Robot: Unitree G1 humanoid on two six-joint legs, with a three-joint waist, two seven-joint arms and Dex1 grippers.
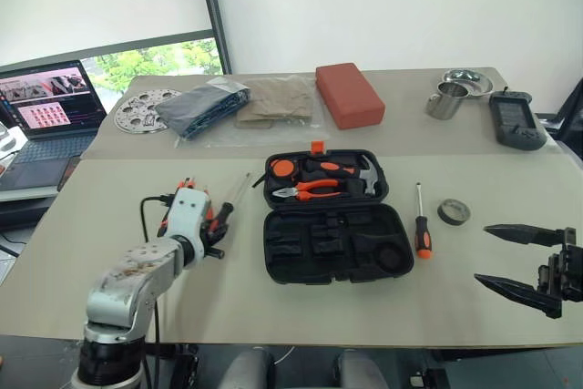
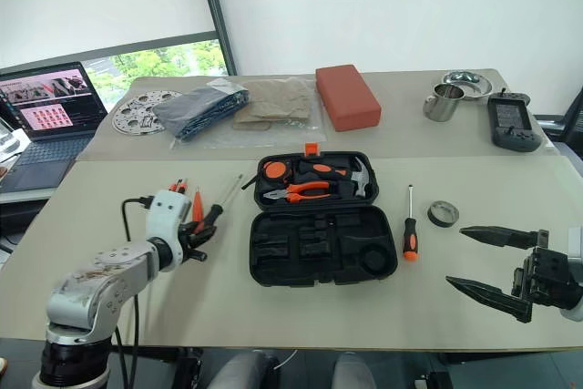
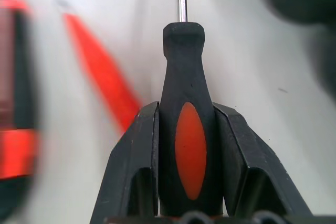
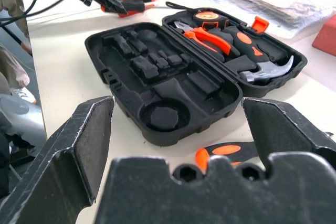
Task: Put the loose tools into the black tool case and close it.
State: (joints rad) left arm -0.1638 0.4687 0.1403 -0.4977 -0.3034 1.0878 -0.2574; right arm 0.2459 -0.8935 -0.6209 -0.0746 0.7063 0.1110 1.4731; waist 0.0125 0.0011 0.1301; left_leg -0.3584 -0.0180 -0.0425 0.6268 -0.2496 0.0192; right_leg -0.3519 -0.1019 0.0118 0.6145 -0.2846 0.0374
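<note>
Two screwdrivers (image 1: 423,230) (image 3: 188,129), one open black tool case (image 1: 332,243), one red block (image 1: 349,94), one laptop (image 1: 46,120), one steel mug, one steel bowl, one tape roll (image 1: 453,212)

Blurred orange stick tool (image 3: 102,74) beside the screwdriver (image 3: 184,103); shaft tip cut off.

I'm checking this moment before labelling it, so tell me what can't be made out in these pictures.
- Left wrist view: the tools beside the held screwdriver are blurred orange and black; the left hand covers the handle's end.
- Eye views: the tools under the left hand are partly hidden by it.
- Right wrist view: the other screwdriver is mostly hidden behind the right hand.
- The black tool case's recess shapes are too small to match.
</note>
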